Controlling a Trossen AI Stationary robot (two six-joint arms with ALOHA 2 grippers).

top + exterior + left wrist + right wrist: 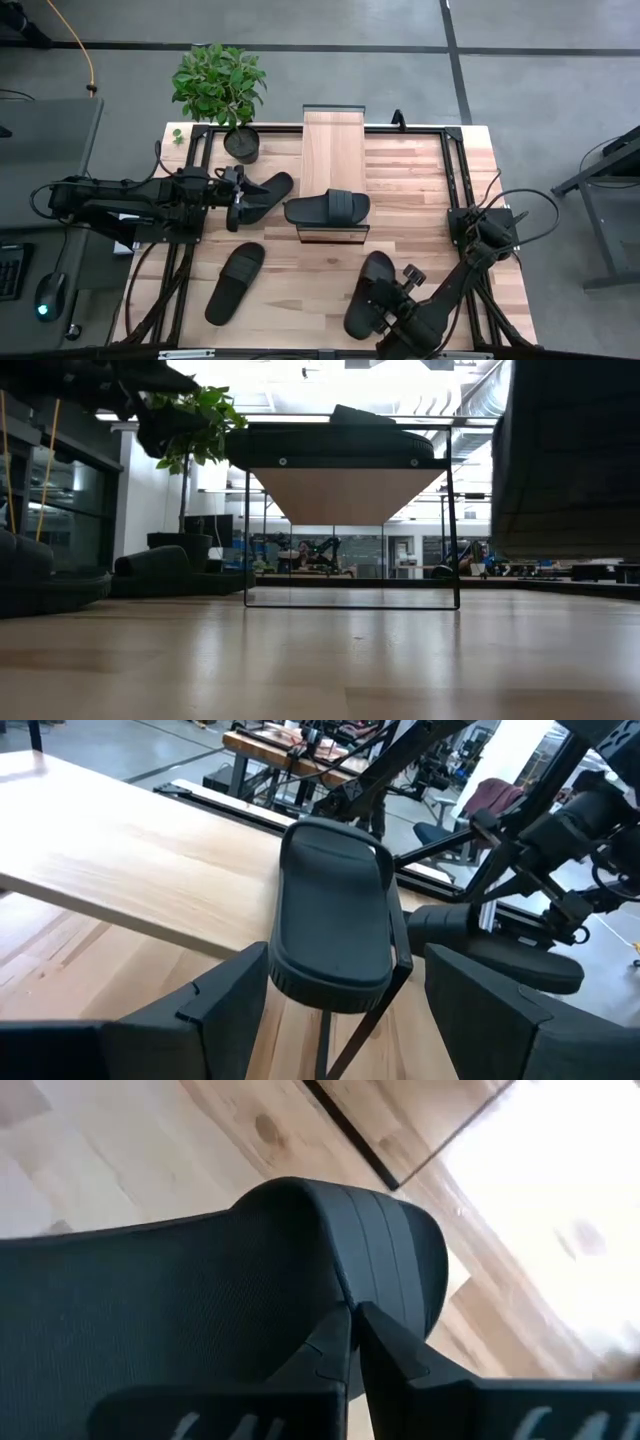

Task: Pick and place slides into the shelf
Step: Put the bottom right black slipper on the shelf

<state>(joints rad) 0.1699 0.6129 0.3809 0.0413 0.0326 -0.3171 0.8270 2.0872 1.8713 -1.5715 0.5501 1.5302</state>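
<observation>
L gripper (240, 200) sits at the left-mid of the light wooden tabletop (420, 180), fingers (225, 1010) partly open, holding nothing. Straight ahead of it: a black ribbed-strap foam slide sandal (327, 209) lying crosswise on the near end of the long narrow light-wood shelf w/ dark frame (334, 150); in the left wrist view that slide (335, 915) sits between the open fingers but further out, not touched. A 2nd black slide (268, 190) lies on the table just beneath the L gripper's fingers, angled toward the shelf. 3rd black slide (236, 282) lies on the table toward the front edge, well apart from both grippers.

R gripper (395, 295) is at the front-right of the table, clamped on the 4th black slide (368, 293); right wrist view shows fingertips (385, 1345) pinched together on its ribbed strap (370, 1245). The sole is off the table.

Green potted plant in dark pot (222, 90) stands at the back edge, beyond the L gripper, left of the shelf's far end
</observation>
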